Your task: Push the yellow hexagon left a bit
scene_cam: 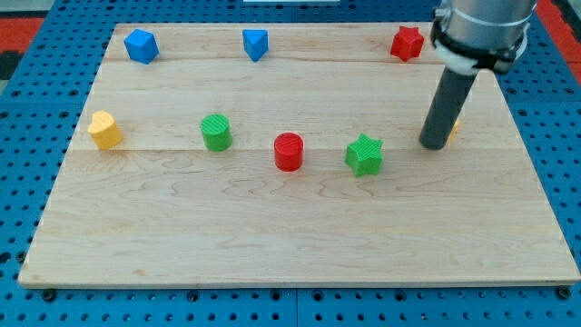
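Note:
The yellow hexagon [453, 127] is almost wholly hidden behind my rod at the board's right side; only a thin yellow sliver shows at the rod's right edge. My tip [434, 145] rests on the board just left of and in front of that block, touching or nearly touching it. A green star [364, 155] lies to the left of the tip.
On the wooden board [290, 236] lie a red cylinder [289, 151], a green cylinder [216, 133], a yellow heart [104, 130] at the left, and along the top a blue block [141, 44], a blue block [255, 43] and a red star [408, 42].

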